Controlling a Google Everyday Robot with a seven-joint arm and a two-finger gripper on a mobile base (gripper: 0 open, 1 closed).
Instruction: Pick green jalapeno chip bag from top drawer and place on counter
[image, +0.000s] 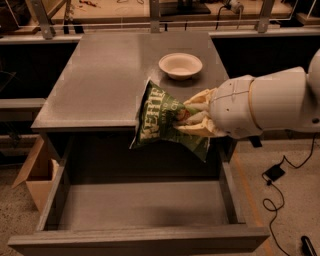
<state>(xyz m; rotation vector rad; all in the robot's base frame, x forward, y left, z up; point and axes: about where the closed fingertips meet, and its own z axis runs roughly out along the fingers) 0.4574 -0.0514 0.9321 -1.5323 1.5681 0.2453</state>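
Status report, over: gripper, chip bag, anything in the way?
Gripper shut on green jalapeno chip bag, at counter front edge. Bag in the air, out of top drawer. White bowl close behind.

Green jalapeno chip bag (159, 120): crinkly green with white lettering, held in the air and tilted. It straddles the front edge of the counter (110, 75), lower corner hanging past it. Gripper (186, 120) is at the counter's front right, fingers clamped on the bag's right side. Top drawer (140, 206): shallow, grey, open below the counter's front. Counter: flat matte grey.
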